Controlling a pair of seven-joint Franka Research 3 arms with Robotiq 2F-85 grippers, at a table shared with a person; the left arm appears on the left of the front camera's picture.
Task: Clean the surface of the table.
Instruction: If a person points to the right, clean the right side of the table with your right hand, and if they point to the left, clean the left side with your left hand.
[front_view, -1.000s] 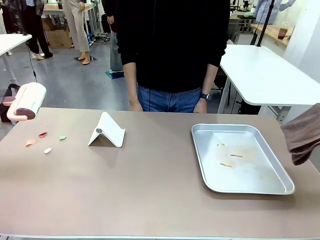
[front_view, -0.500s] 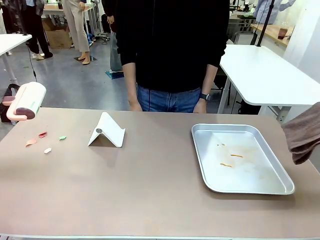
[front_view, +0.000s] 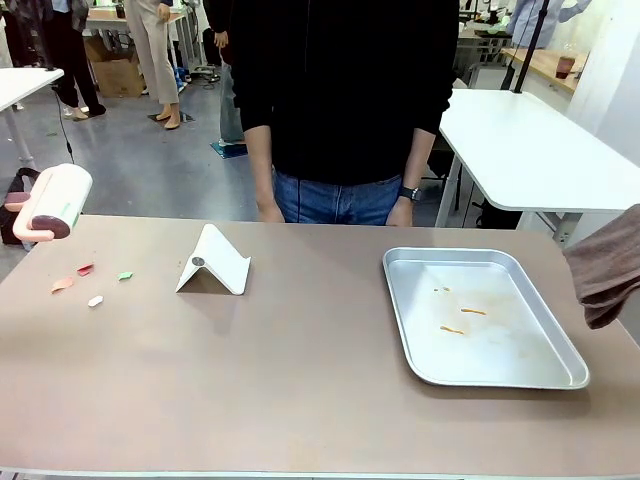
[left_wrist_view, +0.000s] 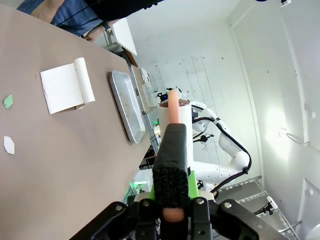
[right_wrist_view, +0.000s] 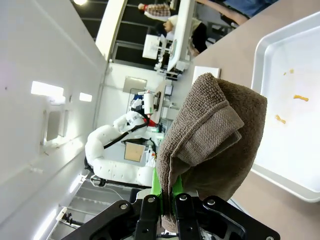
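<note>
Currently the tan table (front_view: 300, 390) spans the front view, with a silver metal tray (front_view: 400, 310) on its right part; a few orange crumbs (front_view: 472, 312) lie in the tray. Left of the tray stands a white folded stand (front_view: 213, 264), and farther left lie small coloured paper scraps (front_view: 93, 300). Well left of the tray, the left gripper (left_wrist_view: 172, 192) is clamped on a lint roller (front_view: 52, 200) by its pink handle. Just right of the tray, the right gripper (right_wrist_view: 167, 200) pinches a brown towel (right_wrist_view: 215, 130).
</note>
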